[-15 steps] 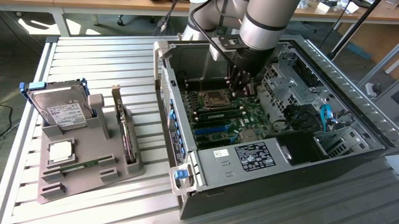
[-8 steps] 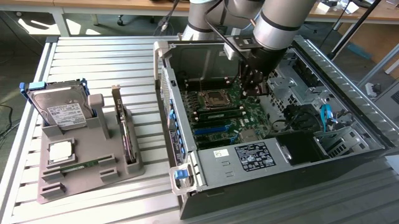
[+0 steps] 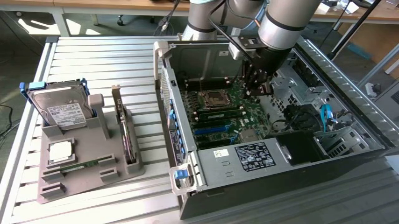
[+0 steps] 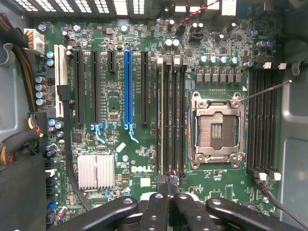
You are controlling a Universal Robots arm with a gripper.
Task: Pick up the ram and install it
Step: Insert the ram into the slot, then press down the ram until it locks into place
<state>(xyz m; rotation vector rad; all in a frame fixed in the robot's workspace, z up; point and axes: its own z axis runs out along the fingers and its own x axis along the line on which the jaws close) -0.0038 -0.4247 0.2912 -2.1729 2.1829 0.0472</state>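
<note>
The ram (image 3: 84, 165) lies flat in a slot of the grey holder tray (image 3: 124, 175) on the slatted table (image 3: 93, 51), beside the open computer case (image 3: 349, 116). Its long axis runs from the exterior view's lower left up to the right. The wrist view looks down on the motherboard (image 4: 115, 103), its empty processor socket (image 4: 215, 129) and memory slots (image 4: 171, 120). The arm reaches down into the case; the gripper (image 4: 168, 185) hangs over the board with fingers pressed together, empty.
</note>
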